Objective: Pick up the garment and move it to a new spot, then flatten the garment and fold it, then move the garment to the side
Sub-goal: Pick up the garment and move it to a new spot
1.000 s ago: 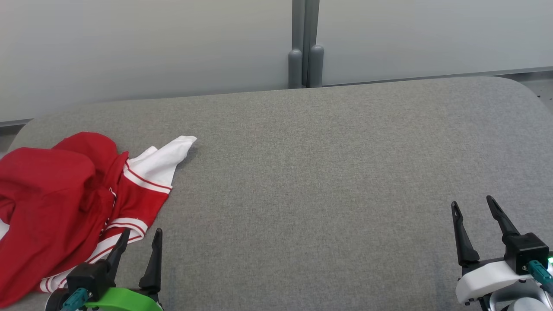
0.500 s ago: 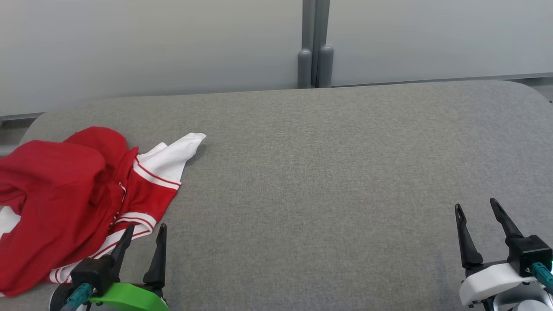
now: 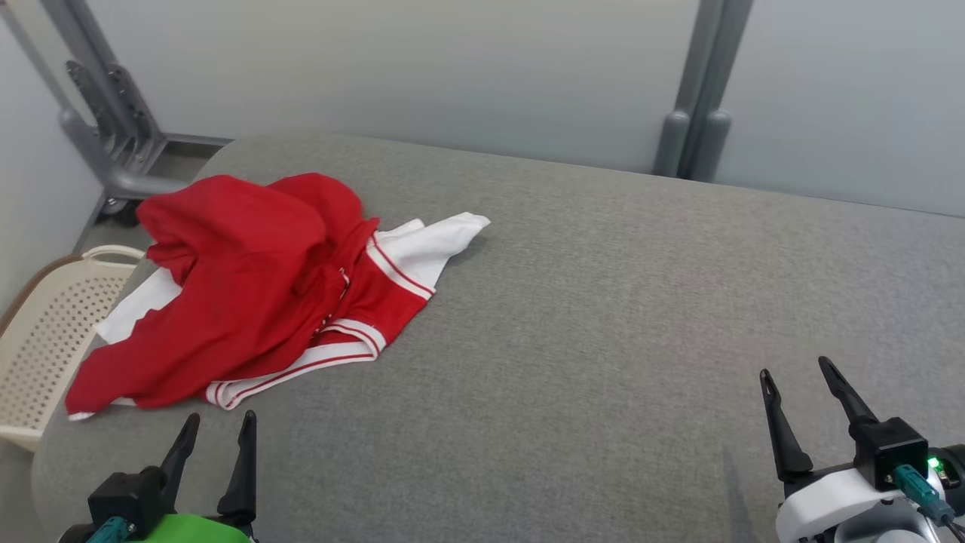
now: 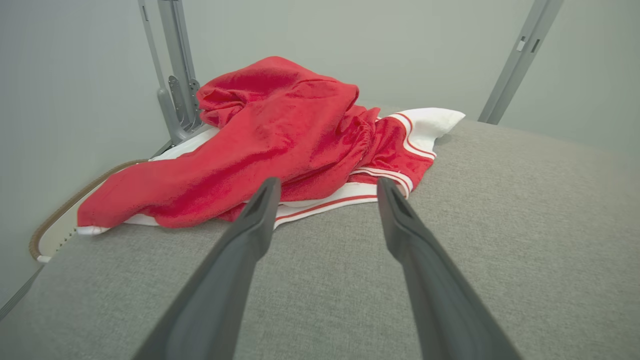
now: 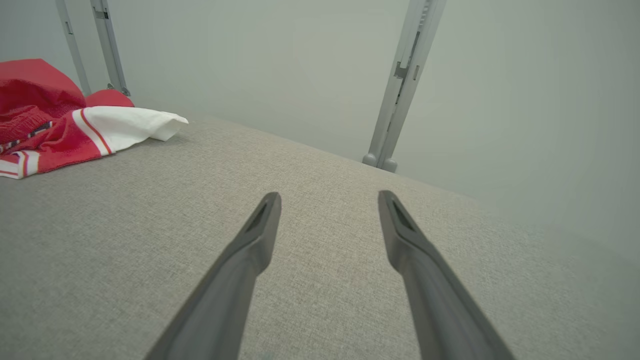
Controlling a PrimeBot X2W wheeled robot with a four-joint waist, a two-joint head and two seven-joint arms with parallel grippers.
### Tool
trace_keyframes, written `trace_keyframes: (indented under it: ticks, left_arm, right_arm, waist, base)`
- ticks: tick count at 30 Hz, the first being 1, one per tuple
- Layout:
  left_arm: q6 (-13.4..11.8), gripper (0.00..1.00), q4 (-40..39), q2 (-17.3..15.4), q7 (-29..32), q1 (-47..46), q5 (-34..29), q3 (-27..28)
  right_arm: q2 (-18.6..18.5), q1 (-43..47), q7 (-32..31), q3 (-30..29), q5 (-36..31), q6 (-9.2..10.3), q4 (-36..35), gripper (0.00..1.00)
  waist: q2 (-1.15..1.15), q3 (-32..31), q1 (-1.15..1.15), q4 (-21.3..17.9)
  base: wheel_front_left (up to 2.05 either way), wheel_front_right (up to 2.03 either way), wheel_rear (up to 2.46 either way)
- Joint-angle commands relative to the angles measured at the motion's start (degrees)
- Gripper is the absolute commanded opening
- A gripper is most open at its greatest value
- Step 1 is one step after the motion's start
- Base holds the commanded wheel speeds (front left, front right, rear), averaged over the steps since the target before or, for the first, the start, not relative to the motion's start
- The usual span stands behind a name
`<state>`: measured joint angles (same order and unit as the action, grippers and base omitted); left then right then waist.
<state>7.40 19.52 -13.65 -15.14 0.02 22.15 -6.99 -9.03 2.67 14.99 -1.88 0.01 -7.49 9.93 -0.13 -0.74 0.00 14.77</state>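
The left gripper [image 3: 219, 419] hovers with fingers spread wide and empty, just short of the near hem of the crumpled red-and-white jersey [image 3: 249, 286], which lies heaped at the grey padded table's [image 3: 603, 317] left end. The right gripper [image 3: 795, 369], likewise spread and empty, is well apart at the near right.

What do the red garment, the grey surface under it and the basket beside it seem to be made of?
Garment: soft matte knit, perhaps cotton fleece; it slumps in rounded folds with a faint nap. Surface: grey woven upholstery cloth, matte; fine weave grain shows. Basket: likely rigid cream plastic, with moulded rows of holes and a brown rim.
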Motion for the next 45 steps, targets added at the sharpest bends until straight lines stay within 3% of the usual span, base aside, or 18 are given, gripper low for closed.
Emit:
trace_keyframes:
  ticks: [1,7,15,24,32,37,45]
  left_arm:
    - [0.15,1.00,0.09,-0.50,-0.03,1.05,0.45,0.58]
    - [0.15,1.00,-0.79,-0.96,-0.03,2.57,0.42,2.83]
    - [0.15,1.00,-1.40,-0.28,-0.02,2.46,0.73,3.55]
    - [0.15,1.00,2.58,2.47,0.39,-9.92,3.41,0.72]
    - [0.08,1.00,11.55,3.16,10.76,-26.84,9.51,-3.70]
    - [0.08,1.00,17.48,2.59,15.97,-32.21,16.07,-2.49]
    - [0.08,1.00,24.05,1.28,17.24,-35.64,17.09,-3.27]
  right_arm:
    - [0.20,-0.07,0.28,0.48,0.52,0.00,0.18,1.00]
    - [0.77,-0.43,0.28,2.26,1.04,0.00,0.46,1.00]
    - [0.69,-0.47,0.28,2.60,0.99,0.00,0.41,1.00]
    - [-2.20,-3.51,0.28,2.55,0.33,0.00,-1.12,1.00]
    - [-4.59,-6.95,0.28,1.93,-0.08,0.00,-1.74,1.00]
    - [-4.62,-8.13,0.28,1.78,-0.13,0.00,-1.92,1.00]
    - [-3.78,-8.60,0.28,1.32,-0.05,0.00,-1.87,1.00]
  waist:
    - [0.13,-1.34,0.00,7.26]
    - [0.13,-1.58,0.00,11.68]
    - [0.13,-0.88,0.00,12.27]
    - [0.13,8.26,0.00,9.13]
    - [0.13,17.64,0.00,4.74]
    - [0.13,19.80,0.00,1.72]
    - [0.13,19.96,0.00,-0.43]
  base:
    - [0.00,0.00,0.00]
    - [0.00,0.00,0.00]
    - [0.00,0.00,0.00]
    - [0.00,0.00,0.00]
    - [0.00,0.00,0.00]
    - [0.00,0.00,0.00]
    - [0.00,0.00,0.00]
